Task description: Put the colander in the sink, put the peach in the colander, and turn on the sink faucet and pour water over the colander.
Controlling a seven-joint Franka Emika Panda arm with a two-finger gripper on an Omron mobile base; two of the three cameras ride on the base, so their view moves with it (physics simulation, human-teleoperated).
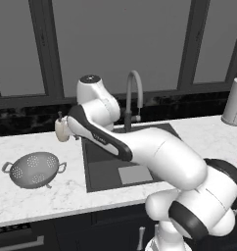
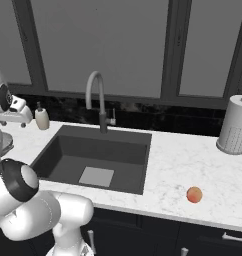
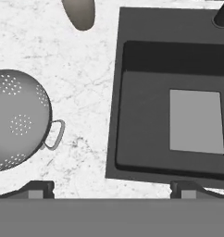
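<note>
The grey perforated colander [image 1: 33,169] sits upright on the white marble counter, left of the sink [image 1: 103,166]. In the hand view the colander [image 3: 16,120] lies at the left and the dark sink [image 3: 141,115] at the right. My gripper [image 3: 113,190] hovers high above the counter strip between them, open wide with nothing between its fingertips [image 3: 37,189]. The small red-orange peach [image 2: 194,194] rests on the counter right of the sink [image 2: 133,150], far from the gripper. Behind the basin stands the grey gooseneck faucet [image 2: 98,100]; no water runs from it.
A beige soap dispenser [image 2: 41,118] stands at the sink's back left corner, close to my hand. A white paper towel roll [image 2: 237,125] stands at the far right of the counter. Dark windows and a black backsplash run along the back.
</note>
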